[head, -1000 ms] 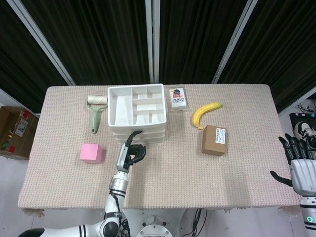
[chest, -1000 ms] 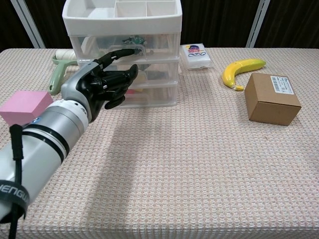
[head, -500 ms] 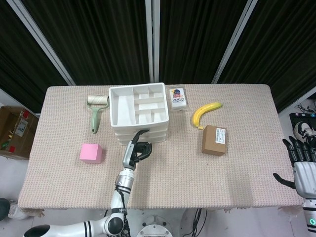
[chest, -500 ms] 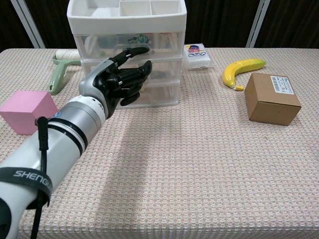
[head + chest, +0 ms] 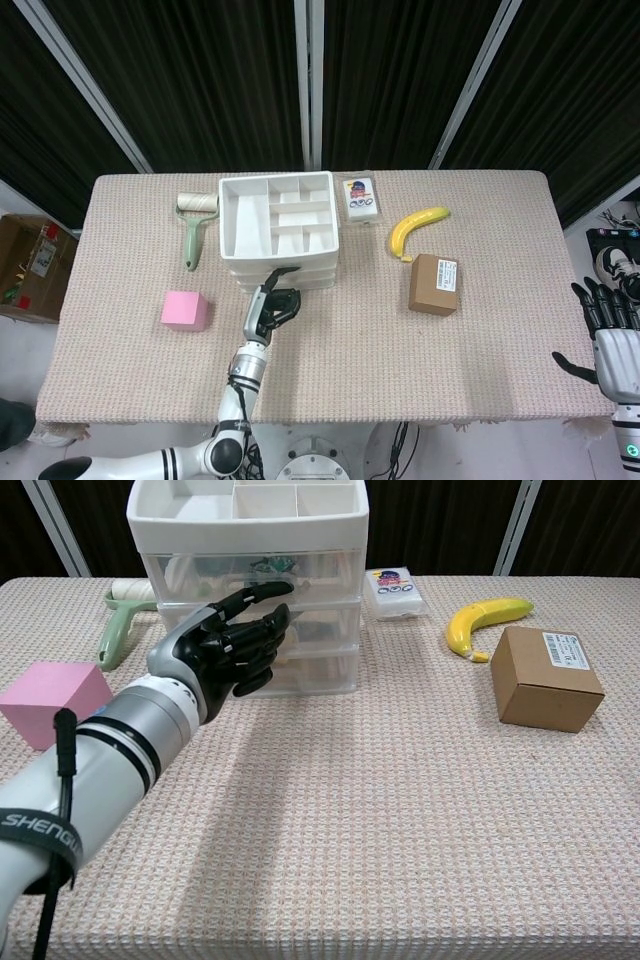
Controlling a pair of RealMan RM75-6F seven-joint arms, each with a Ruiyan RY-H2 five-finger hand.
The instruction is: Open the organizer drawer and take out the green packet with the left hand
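The left robot hand (image 5: 228, 645), fingers loosely curled and holding nothing, has eased slightly back from the organizer (image 5: 250, 580) front, its drawers still closed on the desk (image 5: 400, 810). The green packet (image 5: 268, 563) shows faintly inside the top drawer (image 5: 255, 570). The right robot hand (image 5: 610, 335) hangs open, well clear of the organizer.

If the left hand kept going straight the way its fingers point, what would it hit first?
Most likely the front of the organizer, around its middle drawer. The left hand points at it from close in front, though actual contact can't be judged.
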